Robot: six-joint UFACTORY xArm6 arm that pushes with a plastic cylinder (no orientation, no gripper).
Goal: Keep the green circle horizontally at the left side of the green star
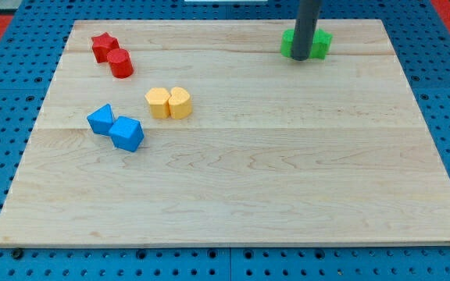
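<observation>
A: What is seen in the single camera view?

B: A pale wooden tabletop (233,179) is shown. At its one o'clock edge two green blocks sit close together: the green circle (290,44) on the view's left and the green star (322,42) on the view's right, both partly hidden by the dark rod. My tip (303,59) is placed between them, at their near side.

A: And the jaws?

B: None are fitted; no jaws are in view, so nothing is pinched.

A: What else is laid out?

B: A red star (102,45) and red cylinder (120,63) at ten o'clock, two yellow blocks (169,102), and two blue blocks (116,128) at nine.

A: How is the step best handled?

B: The pair is judged nearly level already. Only short, gentle nudges should be given, so the circle is kept left and neither block is driven off the edge.
</observation>
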